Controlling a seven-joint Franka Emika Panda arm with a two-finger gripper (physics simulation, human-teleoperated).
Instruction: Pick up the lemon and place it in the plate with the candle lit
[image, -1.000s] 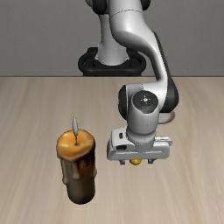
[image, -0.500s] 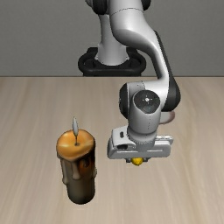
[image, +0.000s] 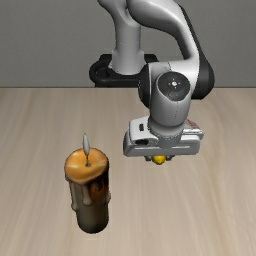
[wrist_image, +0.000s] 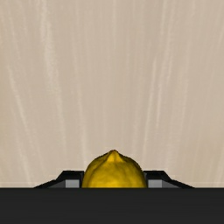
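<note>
The pick-up looks done. The gripper (image: 160, 151) is clenched on the lemon (image: 158, 159), with a finger on each side of it, as the wrist view shows close up: the lemon (wrist_image: 115, 170) sits wedged between the two fingertips (wrist_image: 159, 181). The wooden table (wrist_image: 105, 70) lies well below them, so I judge the fruit to be clear of the surface.

What is left is the carry and the set-down in the plate. The lemon hangs near the candle, on the exterior view's right of it and apart from it, at about the height of the candle's top.

The arm arches forward from its base behind the candle. Its wrist is bent over so that the hand points straight down at the table (image: 40, 120).
</note>
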